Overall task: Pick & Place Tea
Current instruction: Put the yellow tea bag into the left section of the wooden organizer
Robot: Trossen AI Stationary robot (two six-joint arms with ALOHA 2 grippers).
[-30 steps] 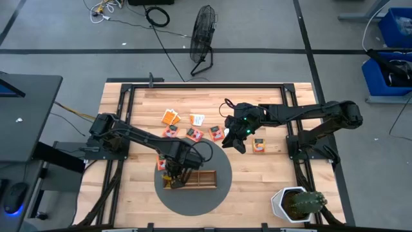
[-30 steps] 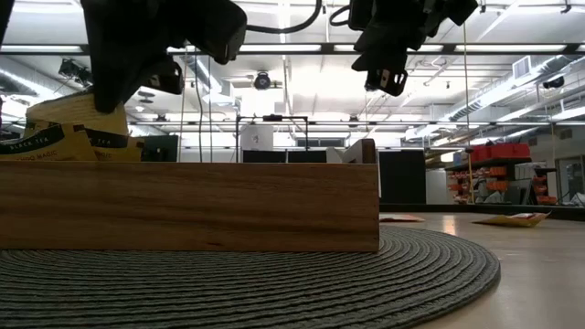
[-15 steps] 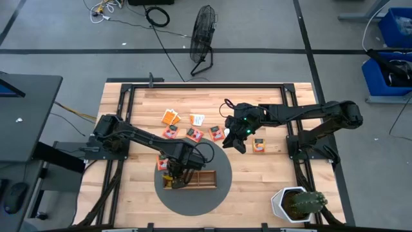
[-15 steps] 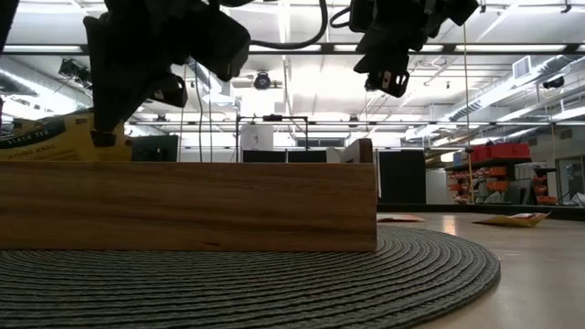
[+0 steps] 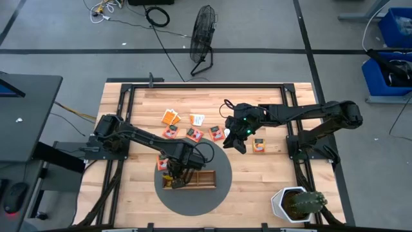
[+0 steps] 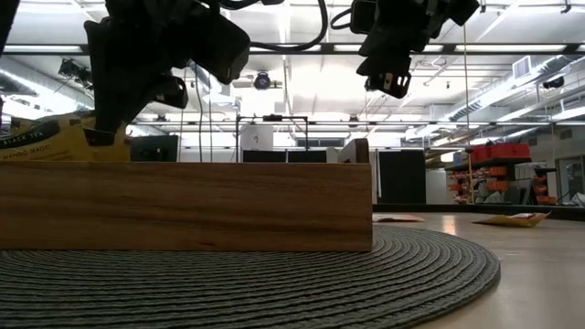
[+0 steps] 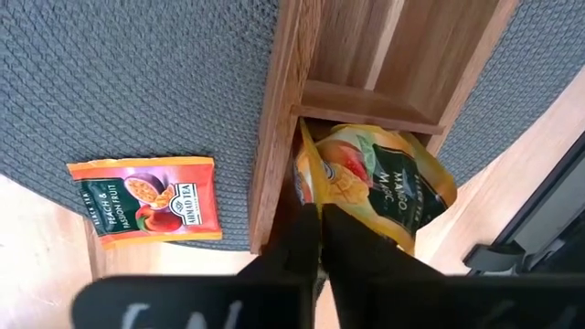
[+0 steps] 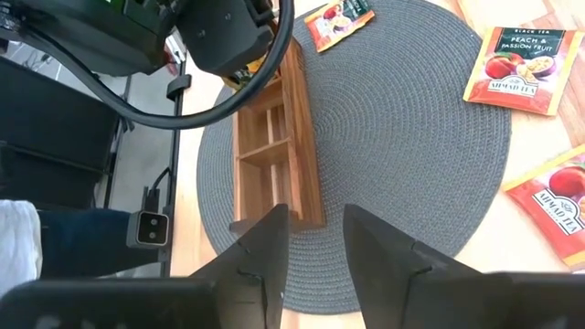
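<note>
The long wooden tray [image 5: 193, 179] lies on a round grey mat [image 5: 206, 196]. My left gripper [image 7: 320, 219] points steeply down over the tray's left end compartment [image 7: 366, 119], shut on a yellow tea sachet [image 7: 384, 183]. In the low view the sachet [image 6: 46, 142] sticks up above the tray wall. An orange sachet [image 7: 146, 201] lies flat on the mat's edge beside the tray. Several more sachets [image 5: 194, 134] lie on the table farther back. My right gripper [image 8: 315, 247] hangs open above the table, right of the mat and clear of everything. My left gripper pinches the yellow sachet's upper edge [image 7: 311, 196] between its two fingers, coming from above and pointing steeply down. The sachet stands on edge, bowed, with its lower part down inside the tray's end compartment.
One sachet [image 5: 259, 145] lies under the right arm near the table's right side. A potted cactus [image 5: 296, 205] stands at the near right corner. The black frame [image 5: 206, 84] borders the wooden tabletop.
My left gripper has gone down a little with the yellow sachet. The sachet now sits lower in the tray's end compartment, with less of it showing above the wall.
</note>
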